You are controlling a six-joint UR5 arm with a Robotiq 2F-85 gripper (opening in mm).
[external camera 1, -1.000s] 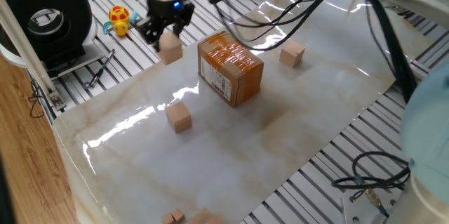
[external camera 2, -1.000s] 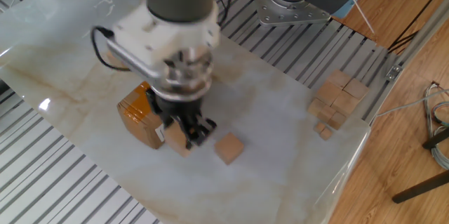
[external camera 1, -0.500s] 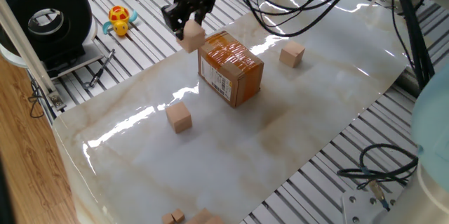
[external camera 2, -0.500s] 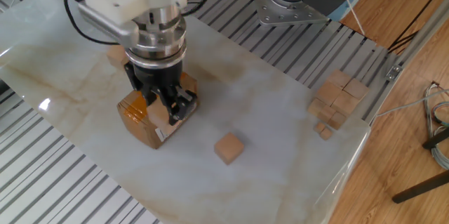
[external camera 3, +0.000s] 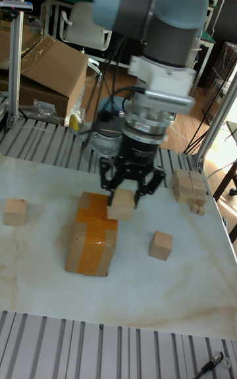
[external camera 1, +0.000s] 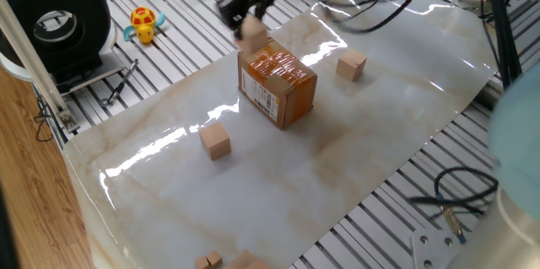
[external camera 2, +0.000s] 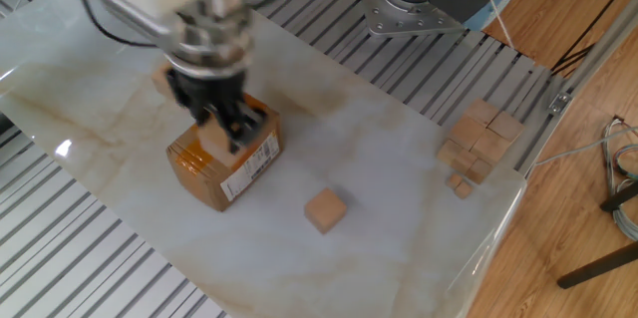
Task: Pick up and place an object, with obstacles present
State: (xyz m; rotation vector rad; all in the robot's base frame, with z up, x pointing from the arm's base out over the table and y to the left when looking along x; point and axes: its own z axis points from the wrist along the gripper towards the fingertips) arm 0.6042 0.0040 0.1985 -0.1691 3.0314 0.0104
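My gripper (external camera 1: pixel 251 23) is shut on a small light-tan wooden cube, the object (external camera 1: pixel 254 32), and holds it in the air just above the far top edge of the obstacle, a taped brown cardboard box (external camera 1: pixel 277 83). The other fixed view has the gripper (external camera 2: pixel 217 135) over the box (external camera 2: pixel 234 163), with the cube (external camera 2: pixel 210 143) between its fingers. In the tall fixed view the gripper (external camera 3: pixel 124 202) carries the cube (external camera 3: pixel 121 210) at the top right corner of the box (external camera 3: pixel 92 235).
Two loose cubes lie on the marble sheet, one (external camera 1: pixel 216 141) in front of the box and one (external camera 1: pixel 351 66) to its right. A yellow and red toy turtle (external camera 1: pixel 143 24) sits on the slatted table at the left. Several cubes are piled (external camera 2: pixel 478 141) near one edge.
The gripper has carried the cube to the right, from the left of the box to a spot above the box's top edge. Box and loose cubes have not moved.
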